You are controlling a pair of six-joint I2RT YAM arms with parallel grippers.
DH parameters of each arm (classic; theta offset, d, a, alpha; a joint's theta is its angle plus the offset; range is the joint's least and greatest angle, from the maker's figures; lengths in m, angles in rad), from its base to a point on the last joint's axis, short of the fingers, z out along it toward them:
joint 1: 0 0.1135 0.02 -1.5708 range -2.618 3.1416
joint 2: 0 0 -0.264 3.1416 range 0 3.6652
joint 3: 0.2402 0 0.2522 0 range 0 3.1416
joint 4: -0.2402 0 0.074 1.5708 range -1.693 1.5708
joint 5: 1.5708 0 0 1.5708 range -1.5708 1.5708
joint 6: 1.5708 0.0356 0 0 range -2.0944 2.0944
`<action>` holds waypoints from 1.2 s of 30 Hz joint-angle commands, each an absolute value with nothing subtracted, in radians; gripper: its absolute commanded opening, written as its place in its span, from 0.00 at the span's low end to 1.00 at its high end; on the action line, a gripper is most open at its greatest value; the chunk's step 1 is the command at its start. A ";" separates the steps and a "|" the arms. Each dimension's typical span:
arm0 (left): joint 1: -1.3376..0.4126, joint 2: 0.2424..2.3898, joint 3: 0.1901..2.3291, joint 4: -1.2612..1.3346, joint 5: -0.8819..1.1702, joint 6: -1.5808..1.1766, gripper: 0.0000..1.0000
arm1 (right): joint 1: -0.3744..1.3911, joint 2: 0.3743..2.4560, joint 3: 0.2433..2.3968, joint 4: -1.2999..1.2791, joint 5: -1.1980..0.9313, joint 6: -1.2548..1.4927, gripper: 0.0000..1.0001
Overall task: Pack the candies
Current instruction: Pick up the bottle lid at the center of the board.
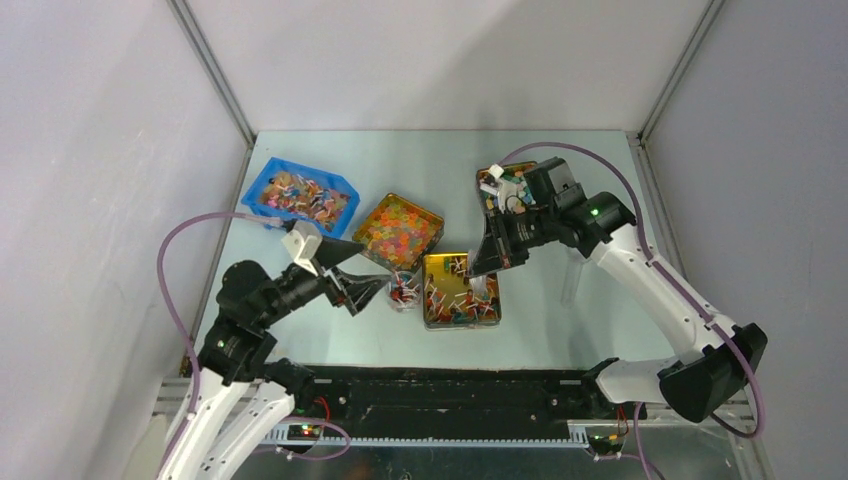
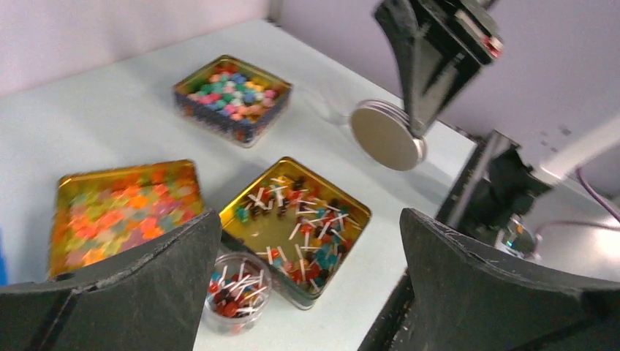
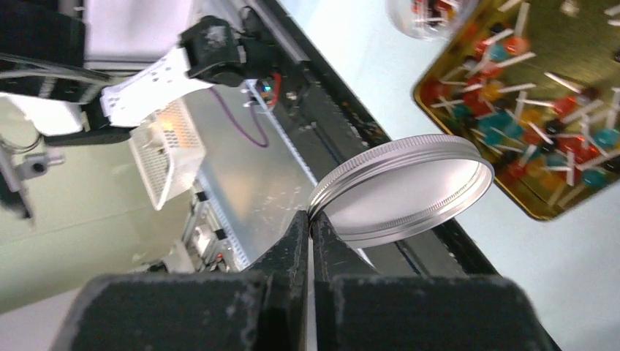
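The candies, tiny sweets with white sticks, lie in an open gold tin (image 1: 460, 292), seen in the left wrist view (image 2: 296, 227) and the right wrist view (image 3: 541, 110). More fill a small clear jar (image 1: 404, 291) without a lid, left of the tin (image 2: 237, 289). My right gripper (image 1: 488, 262) is shut on the rim of a round silver lid (image 3: 406, 186) and holds it in the air above the tin (image 2: 387, 135). My left gripper (image 1: 372, 268) is open and empty, just left of the jar, which sits by its left finger (image 2: 146, 278).
A gold tin of mixed gummies (image 1: 400, 230) stands behind the jar. A blue bin of sweets (image 1: 300, 195) is at the back left. Another tin of coloured sweets (image 2: 234, 95) stands at the back, partly behind the right arm. A black rail (image 1: 450, 390) runs along the near edge.
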State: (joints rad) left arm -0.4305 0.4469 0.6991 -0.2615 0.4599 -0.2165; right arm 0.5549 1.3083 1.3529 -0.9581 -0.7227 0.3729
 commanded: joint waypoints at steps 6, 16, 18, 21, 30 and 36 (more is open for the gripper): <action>-0.519 0.582 0.678 0.025 0.714 -0.127 1.00 | 0.582 1.254 1.346 -0.651 -1.055 0.532 0.00; -0.744 0.742 0.688 0.239 0.640 -0.006 1.00 | 0.619 1.259 1.321 -0.529 -1.176 0.614 0.00; -0.770 0.766 0.690 0.279 0.633 0.030 1.00 | 0.624 1.260 1.322 -0.521 -1.182 0.620 0.00; -0.797 0.788 0.694 0.296 0.599 0.057 1.00 | 0.630 1.262 1.321 -0.509 -1.185 0.628 0.00; -0.830 0.820 0.687 0.342 0.570 0.052 1.00 | 0.638 1.263 1.321 -0.509 -1.183 0.633 0.00; -0.844 0.825 0.685 0.357 0.581 0.045 1.00 | 0.638 1.267 1.321 -0.502 -1.185 0.635 0.00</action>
